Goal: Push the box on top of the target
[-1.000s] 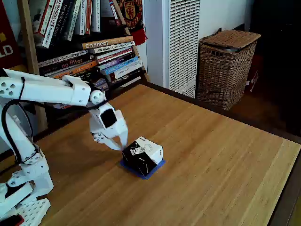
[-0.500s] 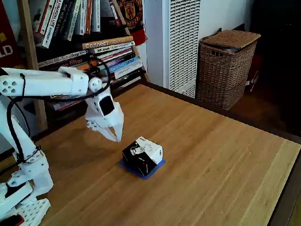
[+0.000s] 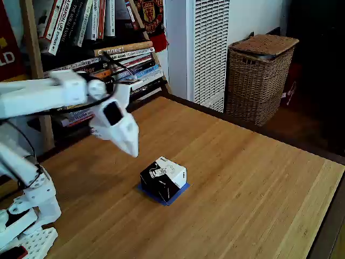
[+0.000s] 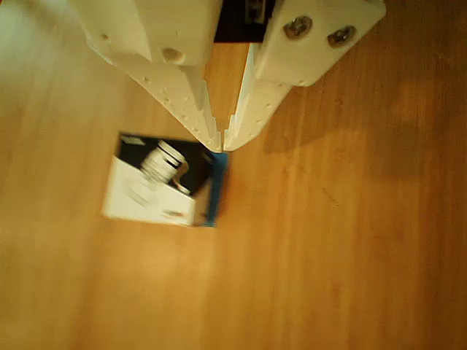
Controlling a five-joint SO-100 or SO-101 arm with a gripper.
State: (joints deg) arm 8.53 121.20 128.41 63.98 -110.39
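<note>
Box (image 3: 163, 178) is seen resting on the target (image 3: 180, 192) near the middle of the tabletop (image 3: 253, 183), blue tape edging out beneath it. The jaws (image 4: 222, 143) are closed with tips touching, nothing held, and raised clear of the box in the fixed view.

Setting: a home, likely a living room or study
Shelving: wooden bookshelf (image 3: 81, 38) crammed with stacked and leaning books; red football scarf (image 3: 151, 13)
Storage: lidded wicker basket (image 3: 260, 75)
Surface: wooden table (image 3: 242, 183)
Appliance: white slatted unit (image 3: 210, 48)
</note>
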